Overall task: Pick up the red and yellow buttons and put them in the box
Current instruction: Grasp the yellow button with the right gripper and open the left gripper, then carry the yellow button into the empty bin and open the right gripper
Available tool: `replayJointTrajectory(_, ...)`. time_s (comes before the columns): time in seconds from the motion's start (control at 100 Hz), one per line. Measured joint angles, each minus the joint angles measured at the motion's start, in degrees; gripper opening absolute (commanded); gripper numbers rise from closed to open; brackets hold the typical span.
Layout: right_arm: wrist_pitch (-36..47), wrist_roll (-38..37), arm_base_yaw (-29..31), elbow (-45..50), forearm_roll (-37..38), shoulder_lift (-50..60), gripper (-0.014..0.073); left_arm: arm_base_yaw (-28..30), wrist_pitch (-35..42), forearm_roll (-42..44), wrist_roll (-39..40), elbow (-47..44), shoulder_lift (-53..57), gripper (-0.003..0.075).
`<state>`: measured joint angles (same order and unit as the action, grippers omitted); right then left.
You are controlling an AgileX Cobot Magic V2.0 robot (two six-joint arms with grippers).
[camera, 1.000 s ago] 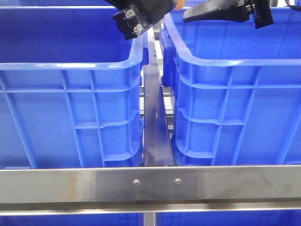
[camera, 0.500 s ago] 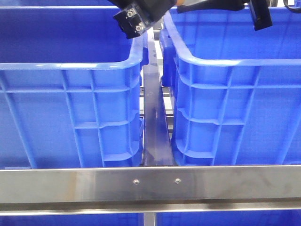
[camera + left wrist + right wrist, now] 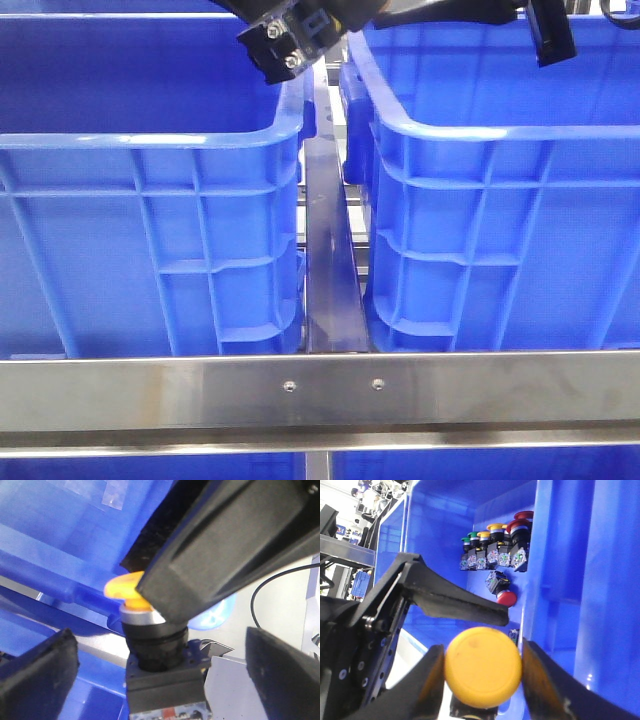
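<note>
A yellow button (image 3: 483,666) with a black body (image 3: 156,647) hangs between the two blue boxes. My right gripper (image 3: 482,672) is shut on its yellow cap, both fingers touching the cap. In the front view the button's black block with screws (image 3: 285,48) shows at the top, over the inner rim of the left box (image 3: 150,140). My left gripper (image 3: 160,680) is open, its fingers (image 3: 35,675) standing wide on either side of the button's body without touching it. More red and yellow buttons (image 3: 496,545) stand in a row inside a box.
The right box (image 3: 500,130) stands close beside the left one, a metal rail (image 3: 330,260) running between them. A steel crossbar (image 3: 320,390) spans the front. A loose red button (image 3: 504,596) lies near the row, which also holds green-capped ones (image 3: 468,545).
The right gripper has moved left to the button, now mostly above the top of the front view. The button's black block has stayed in about the same place.
</note>
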<state>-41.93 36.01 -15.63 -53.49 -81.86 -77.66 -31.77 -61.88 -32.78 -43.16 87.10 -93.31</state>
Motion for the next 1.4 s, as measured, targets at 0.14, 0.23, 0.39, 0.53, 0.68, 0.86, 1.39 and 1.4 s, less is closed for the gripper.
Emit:
replayJointTrajectory(0.14, -0.23, 0.00, 0.13, 0.00, 0.00, 0.00, 0.0274, 0.00, 0.00, -0.09, 0.00, 0.09, 0.00, 0.0655)
replayJointTrajectory(0.23, -1.02, 0.00, 1.16, 0.00, 0.00, 0.00, 0.0274, 0.00, -0.67, -0.09, 0.00, 0.69, 0.00, 0.0654)
replayJointTrajectory(0.39, -2.94, 0.29, 6.73, -0.07, 0.00, 0.83, 0.0274, 0.00, -1.57, -0.09, 0.00, 3.17, 0.00, 0.0655)
replayJointTrajectory(0.53, -4.55, 1.63, 13.99, -1.82, 0.00, 1.24, 0.0274, 0.00, -1.81, -0.22, 0.00, 4.79, 0.00, 0.0654)
replayJointTrajectory(0.68, -3.90, 5.76, 19.51, -3.53, 0.00, 1.24, 0.0274, 0.00, -1.84, -0.22, 0.00, 4.93, 0.00, 0.0654)
replayJointTrajectory(0.86, 0.83, 12.42, 21.30, -4.06, 0.00, 1.24, 0.0274, 0.00, -1.93, -0.22, 0.00, 4.93, 0.00, 0.0654)
replayJointTrajectory(1.39, 16.15, 36.74, 21.35, -4.06, -0.13, 0.53, 0.0274, 0.00, -1.93, -0.22, -0.09, 4.97, 0.00, 0.0652)
replayJointTrajectory(1.4, 16.30, 36.95, 21.35, -4.11, -0.13, 0.37, 0.0274, 0.00, -1.93, -0.22, -0.09, 4.97, 0.00, 0.0652)
